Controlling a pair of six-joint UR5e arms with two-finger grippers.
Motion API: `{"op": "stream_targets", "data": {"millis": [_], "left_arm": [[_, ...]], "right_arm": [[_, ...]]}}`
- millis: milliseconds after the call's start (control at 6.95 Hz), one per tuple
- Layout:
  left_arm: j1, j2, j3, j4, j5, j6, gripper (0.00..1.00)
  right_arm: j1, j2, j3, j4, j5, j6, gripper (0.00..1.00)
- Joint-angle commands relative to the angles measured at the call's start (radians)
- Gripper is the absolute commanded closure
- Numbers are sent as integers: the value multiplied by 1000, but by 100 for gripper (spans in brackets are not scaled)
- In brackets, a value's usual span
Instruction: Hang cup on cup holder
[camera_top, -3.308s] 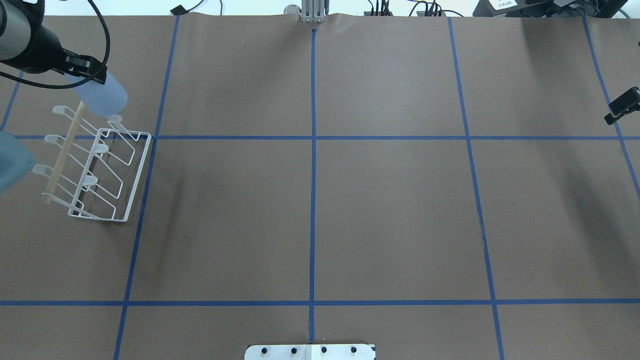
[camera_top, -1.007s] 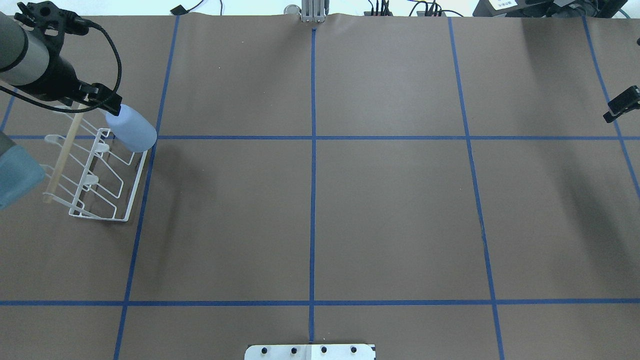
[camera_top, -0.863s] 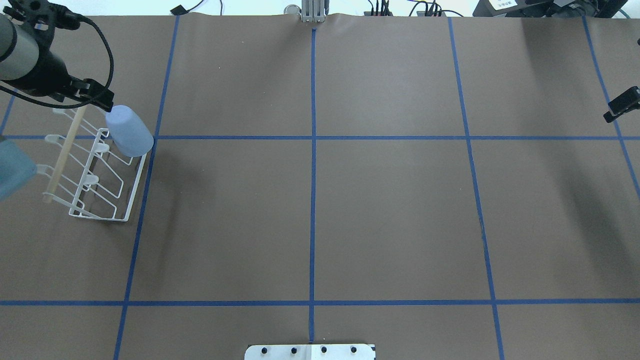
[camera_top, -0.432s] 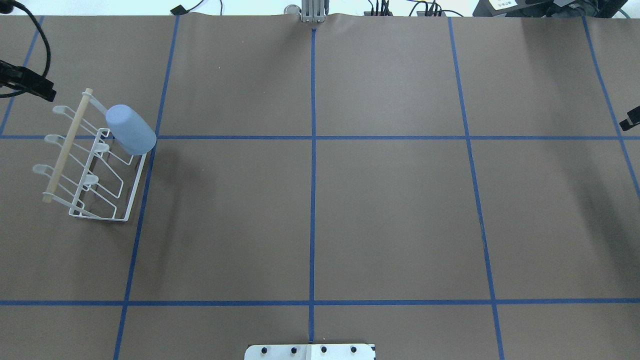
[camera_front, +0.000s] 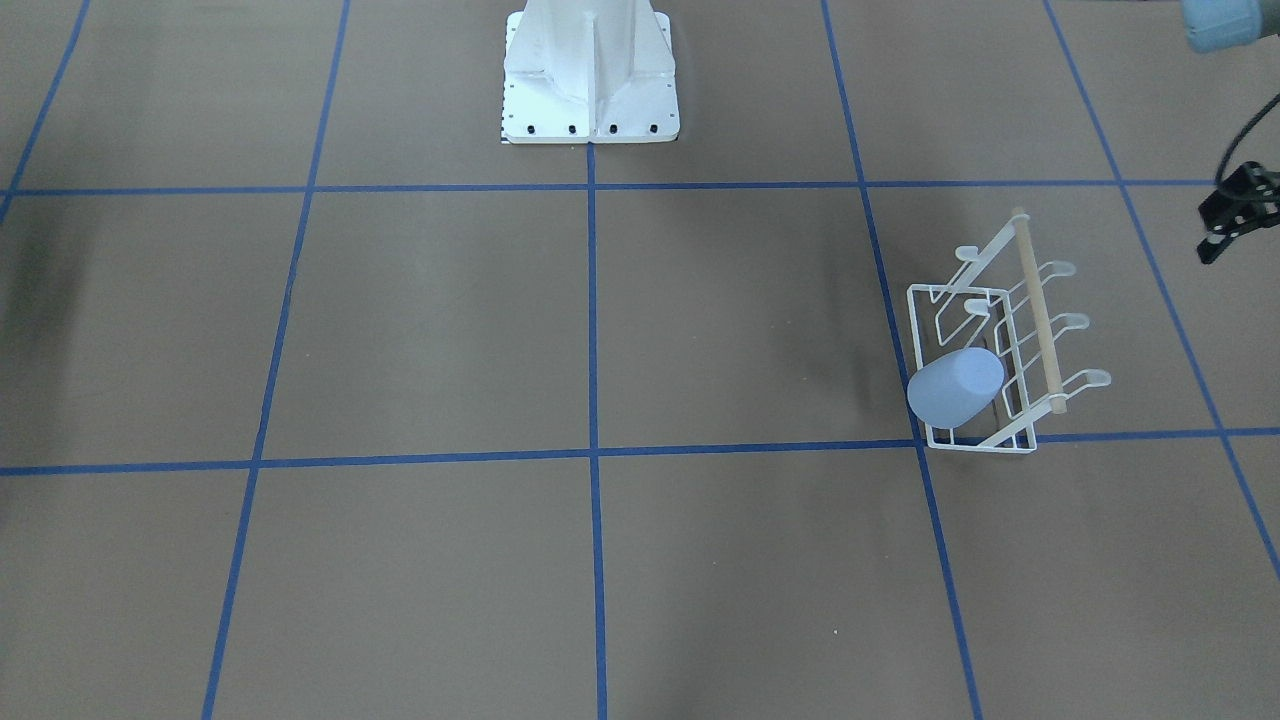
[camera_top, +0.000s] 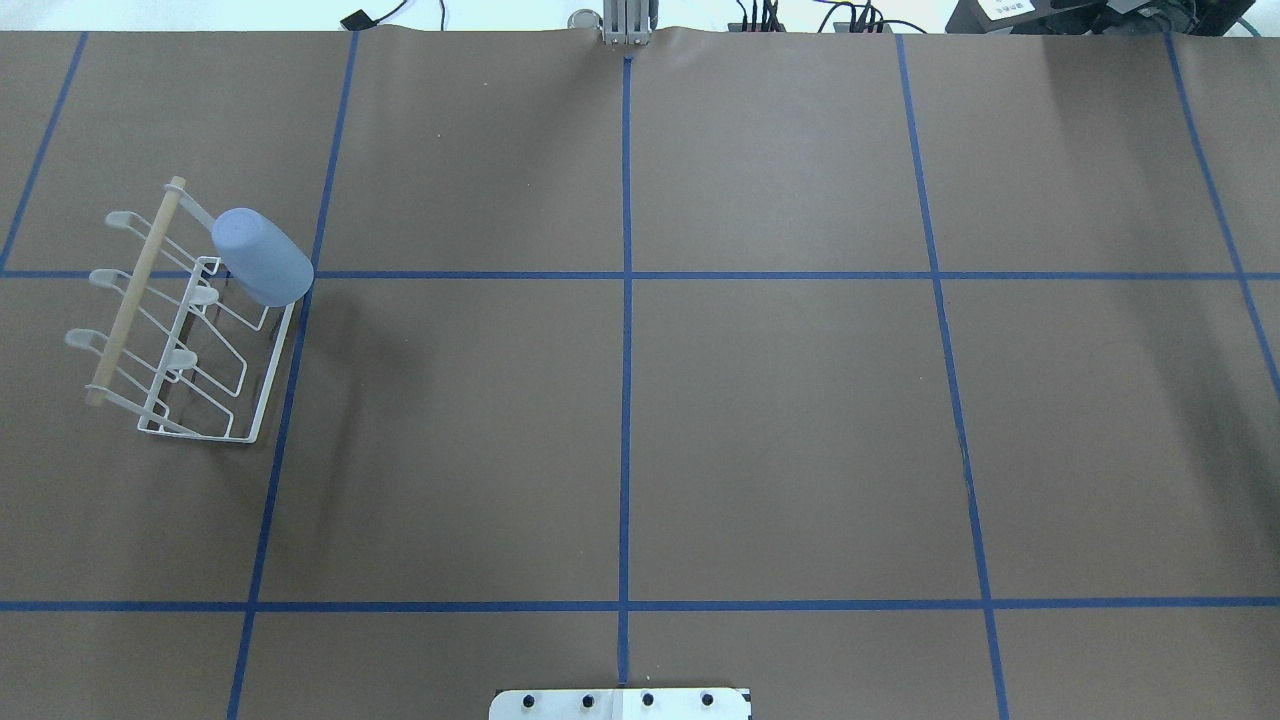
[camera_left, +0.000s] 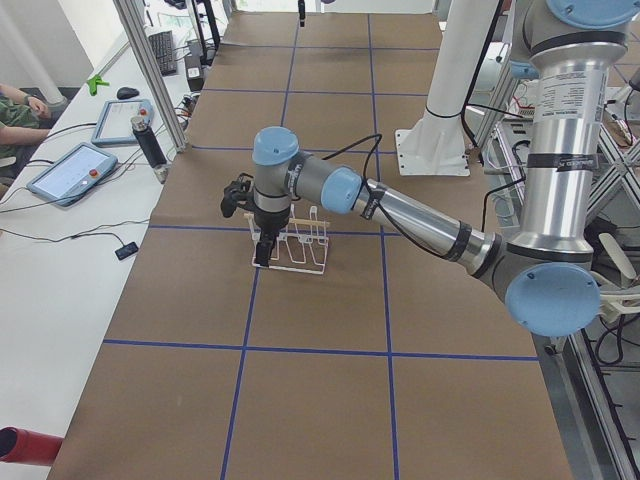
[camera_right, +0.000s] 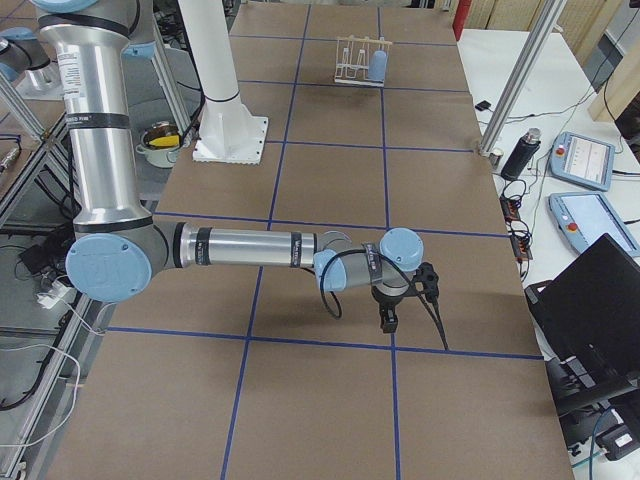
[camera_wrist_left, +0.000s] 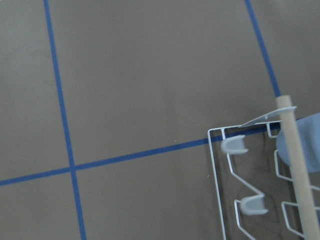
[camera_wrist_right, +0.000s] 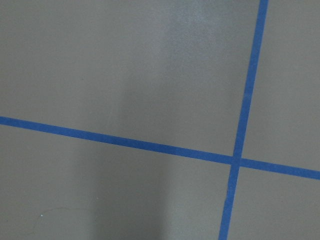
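Note:
The pale blue cup (camera_top: 262, 257) hangs upside down and tilted on the far prong of the white wire cup holder (camera_top: 255, 400). It shows too in the front-facing view (camera_front: 955, 388) on the rack (camera_front: 1012, 300) and in the left wrist view (camera_wrist_left: 305, 145). My left gripper (camera_front: 1208, 235) is off the cup, open and empty, beside the rack's outer side. My right gripper (camera_right: 388, 320) hangs over bare table far from the rack; it is open.
The white robot pedestal (camera_front: 590, 75) stands at the table's near middle. The brown mat carries a grid of blue tape lines (camera_top: 625, 275). Tablets and cables lie past the far table edge (camera_left: 75, 170).
My left gripper has let go of the cup and drawn back left, out of the overhead view. The cup stays hung on the rack. The right gripper has also left that view.

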Motion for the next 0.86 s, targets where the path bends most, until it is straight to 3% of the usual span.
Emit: {"op": "stream_targets", "data": {"millis": [0,144,719], "left_arm": [[-67,29,66,-56,-14,10,2],[-67,23,153,-89,-15,10,2],[-70,62,244,-118,-52,8,1]], "right_arm": [[53,4,10,-84,-2,0,0],[58,5,12,-97,-8,-2,0],[78,12,21,-159,-5,-3,0]]}}
